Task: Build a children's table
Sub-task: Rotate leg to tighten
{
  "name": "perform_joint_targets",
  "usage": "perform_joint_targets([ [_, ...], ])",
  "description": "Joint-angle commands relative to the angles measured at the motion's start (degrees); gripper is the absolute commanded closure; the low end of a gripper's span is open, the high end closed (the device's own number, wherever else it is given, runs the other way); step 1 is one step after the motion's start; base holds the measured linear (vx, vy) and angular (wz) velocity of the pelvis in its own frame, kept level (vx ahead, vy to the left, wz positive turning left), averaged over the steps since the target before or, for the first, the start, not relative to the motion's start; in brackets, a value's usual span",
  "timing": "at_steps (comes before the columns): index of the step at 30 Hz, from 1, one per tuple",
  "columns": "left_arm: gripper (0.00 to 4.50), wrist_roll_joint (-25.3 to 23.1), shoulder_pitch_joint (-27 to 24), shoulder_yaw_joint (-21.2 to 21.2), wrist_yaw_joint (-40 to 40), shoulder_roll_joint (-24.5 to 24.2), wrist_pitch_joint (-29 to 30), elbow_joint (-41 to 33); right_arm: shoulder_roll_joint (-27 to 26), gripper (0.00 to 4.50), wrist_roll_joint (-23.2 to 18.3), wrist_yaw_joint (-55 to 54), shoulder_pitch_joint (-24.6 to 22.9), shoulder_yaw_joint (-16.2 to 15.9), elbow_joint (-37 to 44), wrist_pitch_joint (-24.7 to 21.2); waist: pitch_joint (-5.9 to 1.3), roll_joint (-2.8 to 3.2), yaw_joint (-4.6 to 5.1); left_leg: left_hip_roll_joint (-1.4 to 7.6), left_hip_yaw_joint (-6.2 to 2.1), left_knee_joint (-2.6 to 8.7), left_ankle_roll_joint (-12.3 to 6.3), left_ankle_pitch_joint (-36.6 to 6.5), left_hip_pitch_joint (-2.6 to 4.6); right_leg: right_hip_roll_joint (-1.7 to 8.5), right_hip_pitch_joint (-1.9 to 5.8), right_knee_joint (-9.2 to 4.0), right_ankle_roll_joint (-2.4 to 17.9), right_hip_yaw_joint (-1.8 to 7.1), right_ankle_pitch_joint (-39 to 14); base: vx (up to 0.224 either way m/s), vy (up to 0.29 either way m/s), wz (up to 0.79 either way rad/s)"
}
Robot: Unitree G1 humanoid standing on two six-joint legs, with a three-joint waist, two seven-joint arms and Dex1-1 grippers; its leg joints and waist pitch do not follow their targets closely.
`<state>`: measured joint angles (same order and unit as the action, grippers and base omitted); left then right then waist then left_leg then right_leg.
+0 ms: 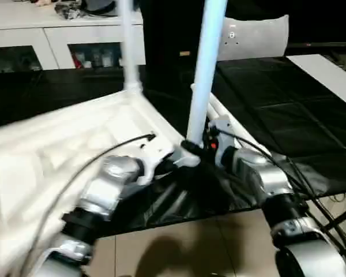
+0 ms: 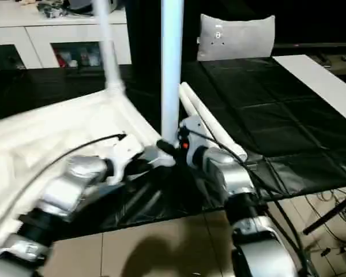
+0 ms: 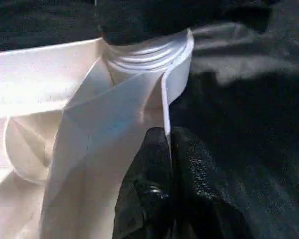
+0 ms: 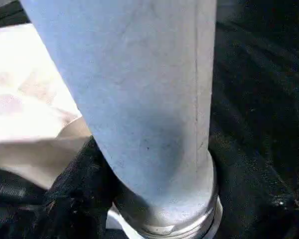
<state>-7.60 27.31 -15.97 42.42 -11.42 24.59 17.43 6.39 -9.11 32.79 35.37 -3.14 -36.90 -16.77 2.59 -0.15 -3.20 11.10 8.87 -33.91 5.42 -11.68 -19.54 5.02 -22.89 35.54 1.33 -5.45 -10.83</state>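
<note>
Across the black desk (image 1: 277,86), your left claw (image 3: 167,149) pinches the tabletop (image 1: 57,150) rim steady while your right claw (image 1: 199,147) wraps the leg (image 1: 205,75) at its socket, center frame.

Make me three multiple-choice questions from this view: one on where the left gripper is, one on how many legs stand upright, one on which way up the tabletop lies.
1. The left gripper pinches:
A. a loose leg
B. the tabletop's rim
C. the black cover

2. Legs standing upright in the tabletop:
A. one
B. two
C. four

3. The tabletop lies:
A. underside up
B. smooth side up
C. on edge

Answers:
1 B: the left gripper is shut on the tabletop's rim beside a corner socket.
2 B: the far leg and the near leg both rise from corners.
3 A: the tabletop shows its ribs, and the legs point upward.
</note>
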Motion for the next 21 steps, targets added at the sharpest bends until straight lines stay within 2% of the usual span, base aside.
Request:
perform_joint_targets([
  [1,4.5,-0.9,0.9,-2.5,0.0,0.7,-1.2,-0.4,-1.0,1.26,1.9,-1.2,-0.5,-1.3,-2.0,-0.4,-3.25,-0.13,-0.31,1.44,0.09,4.03,-2.59,-9.5,-0.8,3.27,3.09,-5.38,9.1,3.06,-17.1,0.0,0.0,0.0],
  [5,4.5,-1.6,1.1,-2.7,-0.4,-0.4,-1.1,-0.8,-1.0,0.91,1.5,-1.0,-1.0,-1.1,-0.8,0.2,-3.64,0.17,-0.62,1.61,0.08,3.83,-2.77,-6.9,-0.85,3.23,3.15,-4.73,10.6,3.08,-11.1,0.0,0.0,0.0],
  [6,4.5,-1.6,1.0,-2.9,0.0,-1.0,-1.4,-0.7,-0.5,0.79,1.1,-0.4,-1.3,-0.9,0.0,0.6,-3.6,0.31,-0.64,1.69,0.06,3.84,-3.27,-5.9,-1.04,3.19,3.24,-4.43,11.5,3.02,-8.3,0.0,0.0,0.0],
  [7,4.5,-1.8,1.0,-3.1,0.3,-1.5,-1.7,-0.5,-0.1,0.72,0.9,-0.1,-1.5,-0.7,0.5,0.8,-3.59,0.27,-0.63,1.72,0.04,3.84,-3.34,-5.8,-1.06,3.19,3.29,-4.35,11.7,2.99,-7.8,0.0,0.0,0.0],
  [10,4.5,-2.2,1.2,-3.5,1.5,-3.1,-3.2,0.8,1.8,0.39,0.4,1.7,-2.5,-0.1,2.4,1.7,-3.47,0.33,-0.64,1.66,0.09,3.89,-3.49,-7.0,-1.07,3.24,3.4,-4.58,11.7,2.95,-8.7,0.0,0.0,0.0],
  [14,4.5,-1.6,1.8,-3.5,4.1,-4.6,-5.8,2.9,4.4,0.06,-0.8,6.8,-4.0,0.5,5.5,2.8,-3.4,0.34,-0.85,1.59,0.01,3.94,-3.67,-7.8,-1.16,3.28,3.52,-4.8,10.6,2.96,-10.5,0.0,0.0,0.0],
  [15,4.5,-1.3,2.2,-4.0,5.8,-5.5,-7.9,4.1,7.0,0.06,-0.3,11.7,-5.2,-1.4,7.5,4.3,-3.42,0.26,-0.82,1.59,0.04,3.94,-3.55,-7.9,-1.13,3.27,3.52,-4.83,10.6,2.93,-10.6,0.0,0.0,0.0],
  [16,4.5,-1.2,2.4,-4.3,6.7,-5.9,-9.2,4.7,8.0,0.06,-0.2,13.3,-5.7,-1.9,8.2,4.7,-3.38,0.14,-0.97,1.56,0.09,3.86,-3.8,-8.2,-1.12,3.31,3.53,-5.0,10.2,2.92,-11.4,0.0,0.0,0.0],
  [21,4.5,-0.9,3.3,-5.6,10.3,-7.7,-13.3,6.7,11.3,0.06,-1.0,18.8,-6.6,-2.7,10.2,5.0,-3.49,0.16,-1.04,1.69,0.05,3.8,-4.46,-6.9,-1.16,3.32,3.51,-4.66,11.2,2.96,-9.4,0.0,0.0,0.0],
])
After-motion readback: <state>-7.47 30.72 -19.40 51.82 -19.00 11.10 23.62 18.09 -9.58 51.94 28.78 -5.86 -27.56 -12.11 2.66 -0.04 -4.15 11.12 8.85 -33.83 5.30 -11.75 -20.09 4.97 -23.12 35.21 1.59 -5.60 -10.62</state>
